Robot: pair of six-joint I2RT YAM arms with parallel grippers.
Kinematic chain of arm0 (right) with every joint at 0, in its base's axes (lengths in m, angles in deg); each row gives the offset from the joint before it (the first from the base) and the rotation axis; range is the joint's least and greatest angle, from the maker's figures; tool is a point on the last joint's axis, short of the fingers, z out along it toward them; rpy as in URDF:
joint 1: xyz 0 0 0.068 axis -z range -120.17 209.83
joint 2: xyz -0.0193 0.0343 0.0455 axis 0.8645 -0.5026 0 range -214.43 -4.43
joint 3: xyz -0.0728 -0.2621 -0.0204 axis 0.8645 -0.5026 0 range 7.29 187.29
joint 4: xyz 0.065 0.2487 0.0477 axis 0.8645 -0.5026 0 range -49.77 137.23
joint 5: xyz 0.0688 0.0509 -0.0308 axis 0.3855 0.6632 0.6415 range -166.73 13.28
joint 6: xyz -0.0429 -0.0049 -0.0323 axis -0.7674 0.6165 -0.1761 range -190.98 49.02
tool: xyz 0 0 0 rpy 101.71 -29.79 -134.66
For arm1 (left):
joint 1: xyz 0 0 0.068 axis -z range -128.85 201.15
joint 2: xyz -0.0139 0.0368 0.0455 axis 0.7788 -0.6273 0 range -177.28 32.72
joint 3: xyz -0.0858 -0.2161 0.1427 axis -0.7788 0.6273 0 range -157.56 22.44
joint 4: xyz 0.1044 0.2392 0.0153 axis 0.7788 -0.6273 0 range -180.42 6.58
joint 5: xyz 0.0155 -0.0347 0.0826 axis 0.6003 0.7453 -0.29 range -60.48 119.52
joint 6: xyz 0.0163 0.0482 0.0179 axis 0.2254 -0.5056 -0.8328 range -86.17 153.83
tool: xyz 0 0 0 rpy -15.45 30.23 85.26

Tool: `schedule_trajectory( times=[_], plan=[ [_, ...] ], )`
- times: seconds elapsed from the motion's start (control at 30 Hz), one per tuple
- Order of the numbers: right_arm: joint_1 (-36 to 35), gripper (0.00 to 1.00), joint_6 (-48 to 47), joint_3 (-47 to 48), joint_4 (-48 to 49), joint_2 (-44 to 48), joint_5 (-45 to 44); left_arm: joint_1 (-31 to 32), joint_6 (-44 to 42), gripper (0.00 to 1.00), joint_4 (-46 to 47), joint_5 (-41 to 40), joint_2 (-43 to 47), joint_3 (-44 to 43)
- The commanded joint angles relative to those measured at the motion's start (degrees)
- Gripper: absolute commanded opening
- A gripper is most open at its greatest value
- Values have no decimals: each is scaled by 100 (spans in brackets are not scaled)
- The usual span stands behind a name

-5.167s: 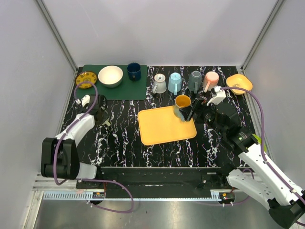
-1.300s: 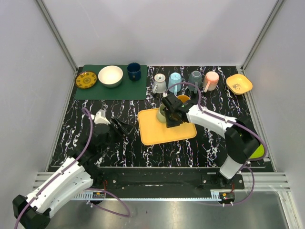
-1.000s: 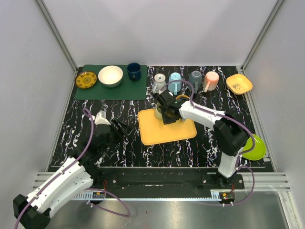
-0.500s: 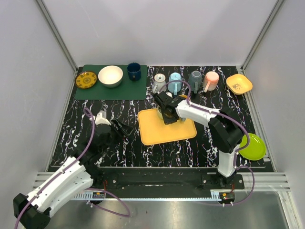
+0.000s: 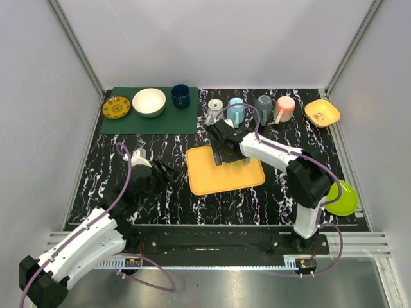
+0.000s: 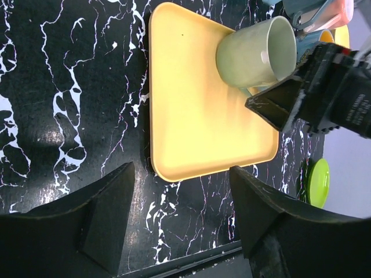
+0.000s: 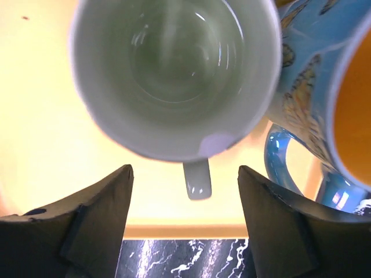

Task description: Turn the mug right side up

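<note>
A pale green mug (image 7: 174,69) stands mouth up on the yellow tray (image 7: 52,174); I look straight down into its bare inside. Its handle (image 7: 197,179) lies between the fingers of my right gripper (image 7: 184,169), which is open and touches neither side. From the left wrist the same mug (image 6: 255,55) sits near the tray's far right corner, the right gripper's black fingers (image 6: 278,107) beside it. From above, the right gripper (image 5: 223,149) covers the mug. My left gripper (image 5: 174,173) hangs open, holding nothing, over the table left of the tray (image 5: 218,179).
A blue butterfly mug (image 7: 301,98) with an orange inside stands right beside the green one. Several upturned mugs (image 5: 236,110) line the far edge, then an orange bowl (image 5: 323,112). A green mat (image 5: 154,119) holds dishes at far left; a green plate (image 5: 340,199) lies near right.
My right gripper has opened and let go of the mug's handle; the mug now stands free at the tray's far edge. The left arm has moved and risen, and its gripper has opened.
</note>
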Motion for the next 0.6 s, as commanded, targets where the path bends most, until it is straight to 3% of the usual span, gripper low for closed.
schedule_trajectory(
  times=[0.0, 0.17, 0.3, 0.4, 0.57],
  plan=[
    [-30, 80, 71, 465, -101, 820, 112, -20, -242, 69, 84, -180, -132, -397],
    [-144, 82, 203, 746, -136, 1776, 639, -28, -716, 70, 93, -522, -535, -958],
    [-144, 82, 168, 615, 83, 2647, 518, -116, -1637, 71, 172, -690, -1308, -1714],
    [-136, 82, 63, 185, 426, 3368, 342, -414, -2237, 71, 207, -392, -2187, -2478],
    [-136, 81, -104, -826, 1164, 4406, 376, -1546, -2746, 68, 155, 1276, -4073, -3873]
  ],
)
